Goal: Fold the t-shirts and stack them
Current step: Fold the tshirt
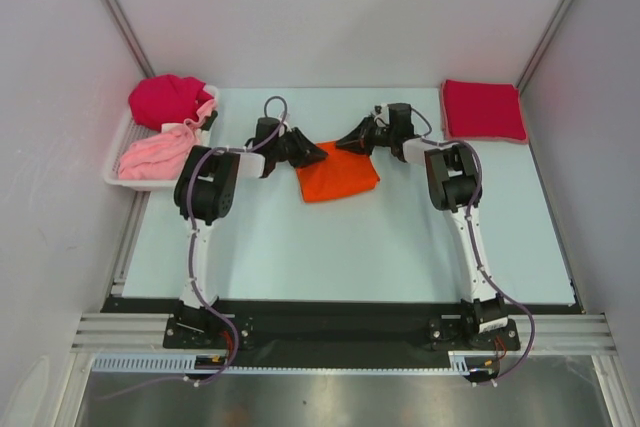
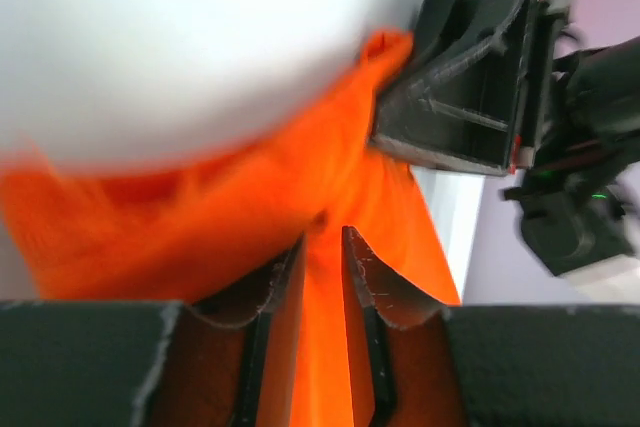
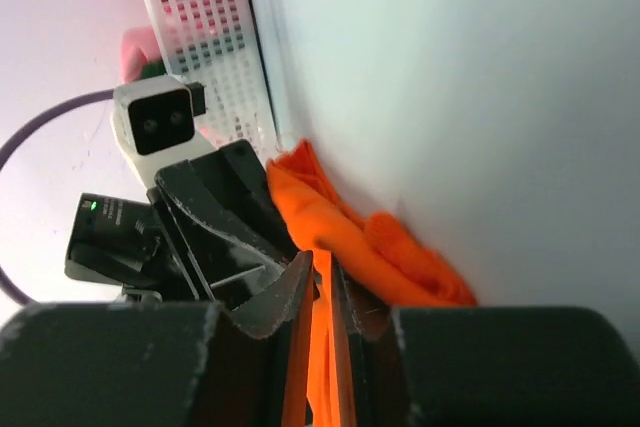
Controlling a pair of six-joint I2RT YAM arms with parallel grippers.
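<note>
bright, even light with soft shadows; left wrist view is motion-smeared, the orange t-shirt [image 2: 200, 217] blurred up close

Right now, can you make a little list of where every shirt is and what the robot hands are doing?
orange shirt: middle of table, far edge pinched by both grippers
left gripper: shut on orange shirt
right gripper: shut on orange shirt
red shirt: folded flat, far right corner
magenta shirt: bunched in tray, far end
pink shirt: bunched in tray, near end
tray: far left of table
</note>
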